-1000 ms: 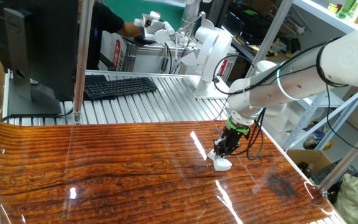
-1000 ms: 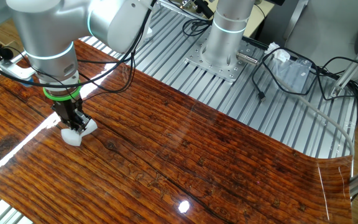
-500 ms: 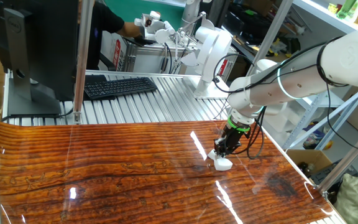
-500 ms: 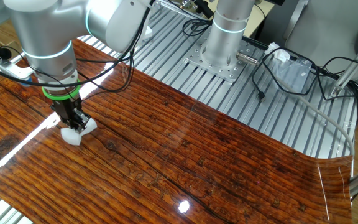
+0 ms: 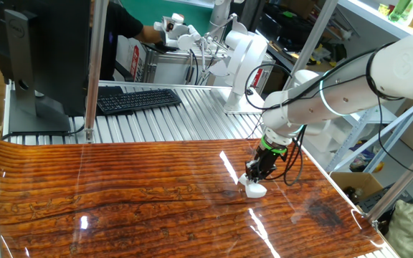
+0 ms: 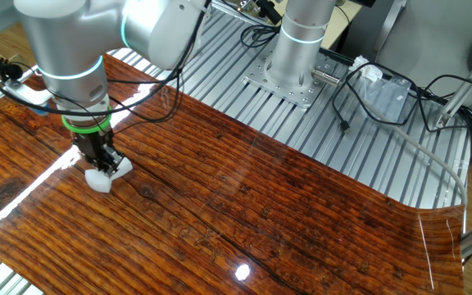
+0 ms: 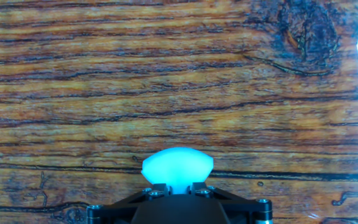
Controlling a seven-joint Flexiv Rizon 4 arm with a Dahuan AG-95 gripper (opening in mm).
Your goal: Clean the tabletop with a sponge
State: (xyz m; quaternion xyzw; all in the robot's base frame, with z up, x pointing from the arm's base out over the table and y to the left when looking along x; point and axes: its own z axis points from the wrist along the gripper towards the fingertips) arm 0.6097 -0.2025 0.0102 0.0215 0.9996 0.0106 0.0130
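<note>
The tabletop fills the lower half of one fixed view and runs as a broad diagonal band from upper left to lower right of the other fixed view; it is glossy throughout, with bright glare streaks and no visible spill, crumbs or wipe trail in any view, so cleaned area cannot be told apart from uncleaned area. The arm reaches in from the right of one fixed view and points straight down. The gripper is pinched on the sponge, jaws drawn in close against its upper part; in the hand view the sponge bulges out just ahead of the fingers at bottom centre. The sponge sits pressed on the wood, right of centre in one fixed view and at the left edge region of the other fixed view. Judgement: grasp done, contact made, wiping under way near one end of the tabletop; the wide expanse toward the opposite end probably remains to be covered. Progress looks early to middling.
</note>
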